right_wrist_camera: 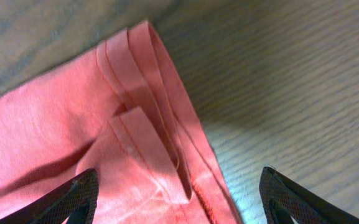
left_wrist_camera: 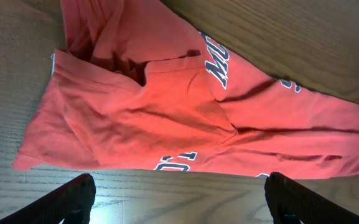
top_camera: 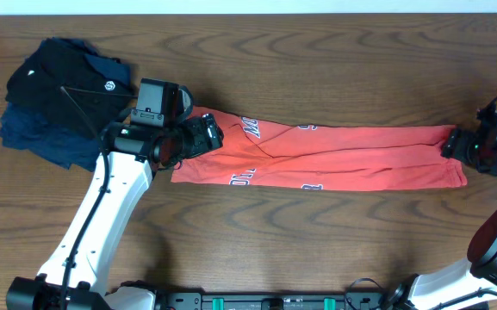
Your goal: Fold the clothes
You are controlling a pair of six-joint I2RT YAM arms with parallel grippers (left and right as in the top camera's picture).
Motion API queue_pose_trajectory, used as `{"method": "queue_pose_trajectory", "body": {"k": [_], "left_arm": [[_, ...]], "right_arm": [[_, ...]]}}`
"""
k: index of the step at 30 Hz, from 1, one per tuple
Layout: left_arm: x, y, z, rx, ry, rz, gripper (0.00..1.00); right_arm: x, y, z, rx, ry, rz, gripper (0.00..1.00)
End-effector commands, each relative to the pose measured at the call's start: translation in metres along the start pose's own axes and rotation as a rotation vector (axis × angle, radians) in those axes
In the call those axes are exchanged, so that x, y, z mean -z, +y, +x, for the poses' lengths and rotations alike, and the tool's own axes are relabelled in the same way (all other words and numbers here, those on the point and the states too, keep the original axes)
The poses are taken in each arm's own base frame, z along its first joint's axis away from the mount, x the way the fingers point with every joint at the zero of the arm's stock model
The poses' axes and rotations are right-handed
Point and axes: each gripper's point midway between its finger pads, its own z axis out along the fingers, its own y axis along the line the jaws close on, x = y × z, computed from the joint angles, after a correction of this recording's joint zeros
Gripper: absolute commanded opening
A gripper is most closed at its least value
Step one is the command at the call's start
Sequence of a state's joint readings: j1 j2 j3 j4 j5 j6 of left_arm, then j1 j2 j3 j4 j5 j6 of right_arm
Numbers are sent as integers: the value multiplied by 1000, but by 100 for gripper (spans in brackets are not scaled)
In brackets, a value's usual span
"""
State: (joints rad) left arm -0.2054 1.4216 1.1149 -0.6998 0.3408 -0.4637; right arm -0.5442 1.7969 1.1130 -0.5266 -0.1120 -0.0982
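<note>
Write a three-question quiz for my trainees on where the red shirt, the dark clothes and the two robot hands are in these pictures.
1. True or false: the coral-red T-shirt lies as a long narrow strip across the table.
2. Where is the pile of dark garments? A) on the table beyond the shirt's left end B) under the shirt's right end C) hanging off the table edge
3. Fill in: the left hand and the right hand are both ____, gripping nothing.
Key: 1 true; 2 A; 3 open.
</note>
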Motion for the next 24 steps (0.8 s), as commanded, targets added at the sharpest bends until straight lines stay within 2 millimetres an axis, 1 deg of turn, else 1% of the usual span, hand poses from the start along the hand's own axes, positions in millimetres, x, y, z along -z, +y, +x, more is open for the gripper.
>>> {"method": "queue_pose_trajectory", "body": {"k": [1, 7, 13, 15, 17, 18, 21, 24], "left_arm": [[1, -1, -2, -15, 0, 5, 89], [1, -1, -2, -15, 0, 5, 89], [1, -1, -2, -15, 0, 6, 89], [1, -1, -2, -15, 0, 5, 89], [1, -1, -2, -15, 0, 6, 89], [1, -1, -2, -15, 0, 6, 89], [1, -1, -2, -15, 0, 6, 89], [1, -1, -2, -15, 0, 6, 89]], "right_arm": [[-3, 1, -6, 8, -9, -2, 80], [-23, 7, 7, 4, 46, -51, 77], [-29, 11, 10, 9, 62, -64, 69], [-30, 13, 12, 13, 70, -65, 64], [-32, 14, 16, 14, 80, -67, 55], [-32, 14, 16, 13, 81, -67, 53], [-34, 14, 23, 11, 96, -68, 43], [-35, 14, 25, 10, 101, -65, 31]]}}
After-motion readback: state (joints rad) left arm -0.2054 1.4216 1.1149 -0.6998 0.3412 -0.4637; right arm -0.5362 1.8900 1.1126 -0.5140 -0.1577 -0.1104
